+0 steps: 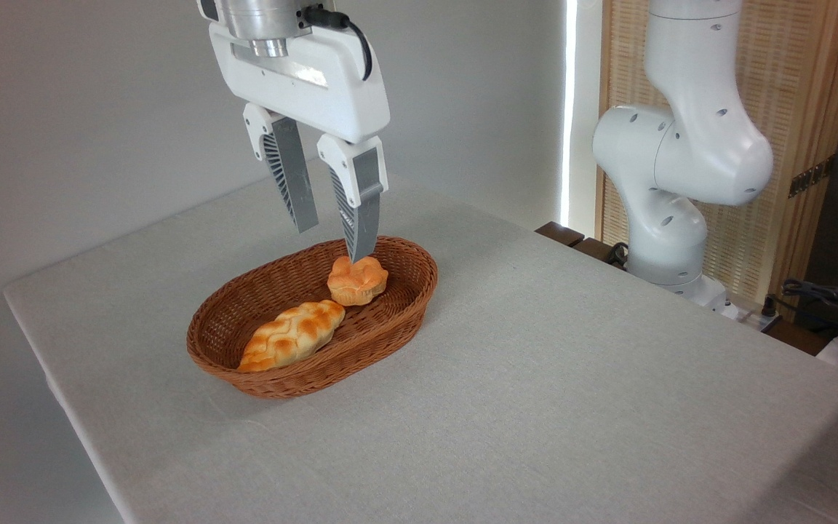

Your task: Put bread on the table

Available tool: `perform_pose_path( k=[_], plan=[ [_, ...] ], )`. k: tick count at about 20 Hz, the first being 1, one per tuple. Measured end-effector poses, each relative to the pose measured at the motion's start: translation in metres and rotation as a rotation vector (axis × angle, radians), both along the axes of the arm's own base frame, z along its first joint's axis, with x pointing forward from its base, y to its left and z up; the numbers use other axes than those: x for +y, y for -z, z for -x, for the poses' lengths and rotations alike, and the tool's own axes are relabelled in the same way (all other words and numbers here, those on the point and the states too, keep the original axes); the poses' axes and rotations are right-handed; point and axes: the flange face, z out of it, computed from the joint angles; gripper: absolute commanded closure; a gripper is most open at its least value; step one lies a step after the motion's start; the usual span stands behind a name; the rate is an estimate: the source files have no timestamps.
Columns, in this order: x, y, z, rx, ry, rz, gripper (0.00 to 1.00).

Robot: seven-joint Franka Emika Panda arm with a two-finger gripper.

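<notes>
We see the Panda arm (681,145) rising from its base at the right rear of the bench (572,378), its upper links leaving the top of the frame and the wrist coming back in at top left, so the hand hangs roughly vertical, tilted a bit to the right. The gripper (333,244) points down over the rear half of the wicker basket (244,364). Its jaws stand apart w/ nothing between them; the two ribbed grey fingers (288,175) are well separated. The right finger's tip sits just at the top edge of the bun as the camera sees it (whether it actually touches, we can't tell), while the left finger ends higher, above the basket's back rim.

The bun (358,280), small, round, golden-orange w/ a lobed top, lies inside the basket near its rear right end, not on the bench cloth. Just beside it, toward the front left, a longer braided loaf (292,335) lies along the basket floor. The basket rests on the bench approx. mid-left. Cables (819,295) lie at the far right edge.
</notes>
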Motion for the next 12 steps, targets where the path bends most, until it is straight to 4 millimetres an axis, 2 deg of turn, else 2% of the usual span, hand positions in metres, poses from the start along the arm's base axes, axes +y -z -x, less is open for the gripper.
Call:
perform_pose_path(
  k=[12],
  plan=[
    [0.0023, 0.006, 0.0023, 0.02, -0.002, -0.001, 0.0]
  ],
)
